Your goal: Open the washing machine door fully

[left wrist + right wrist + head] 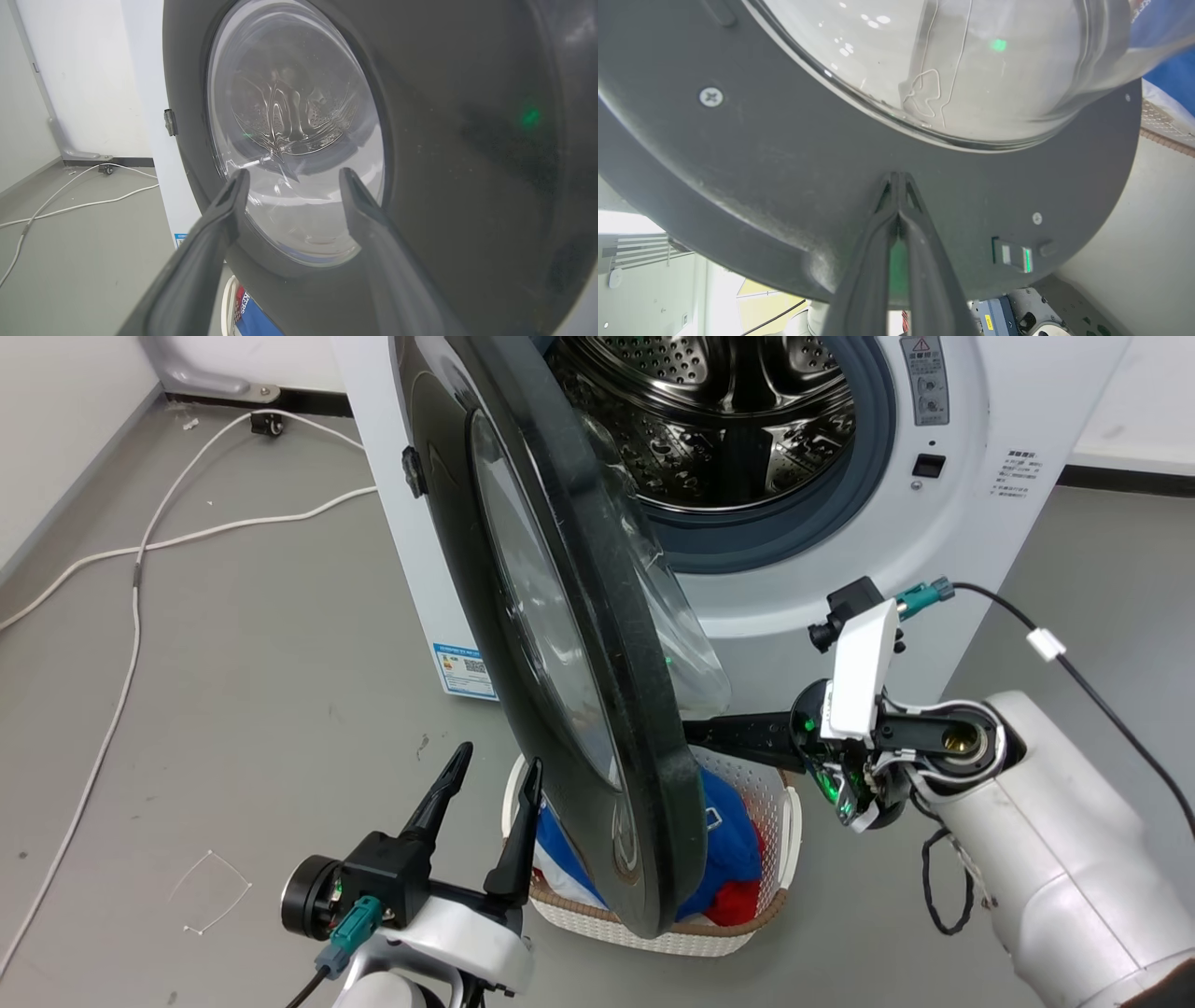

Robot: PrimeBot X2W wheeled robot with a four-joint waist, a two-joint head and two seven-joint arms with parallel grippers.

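Head view: the washing machine door (569, 644) stands out from the white washing machine (934, 551), hinged on its left and nearly edge-on. The steel drum (719, 420) is bare behind it, and a laundry basket (780, 840) sits on the floor below. The left gripper (498, 761) is spread wide and empty, just beside the door's outer face. In the right wrist view, the right gripper (897, 179) is pinched together, its tips against the door's dark inner ring under the glass bowl (971, 70).
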